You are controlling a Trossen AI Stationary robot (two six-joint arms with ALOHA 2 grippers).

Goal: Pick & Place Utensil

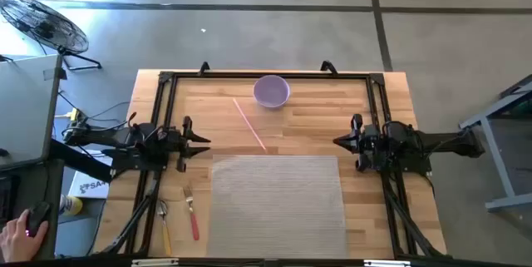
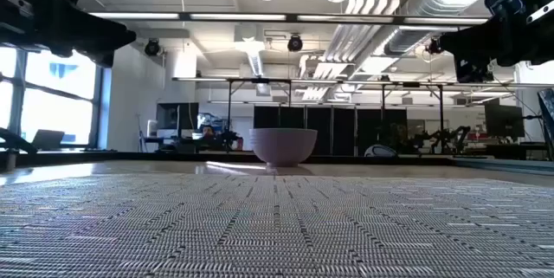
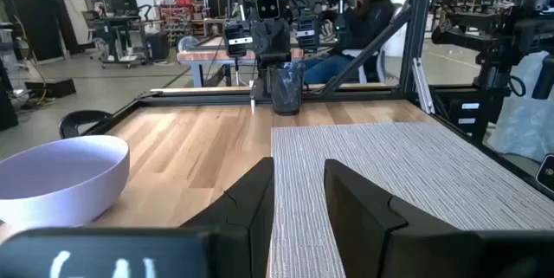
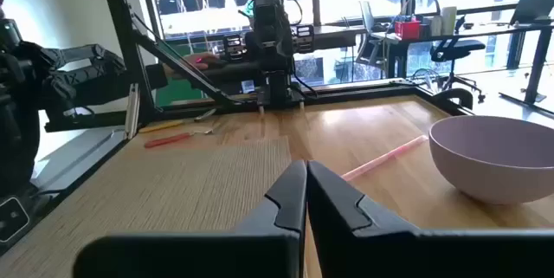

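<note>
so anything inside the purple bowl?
Nothing visible. From above, the bowl looks empty; the pink straw lies on the table beside it. The low view hides its interior behind the near wall. Both grippers sit idle, left and right.

Table (image 1: 150, 84): pale wood planks, smooth, light sheen. Mat (image 1: 278, 205): grey woven cloth-like weave, ribbed, matt. Bowl (image 1: 271, 91): lilac, smooth, looks plastic, faint gloss. Straw (image 1: 249, 124): pink, smooth, plastic-looking. Fork (image 1: 191, 211): metal head, red handle, apparently plastic. Spoon (image 1: 164, 224): metal bowl, yellowish handle. Frame (image 1: 266, 74) at table edge: black metal, matt. Left gripper (image 3: 299, 196) and right gripper (image 4: 305, 190): fingers dark, matt, plastic-looking.
</note>
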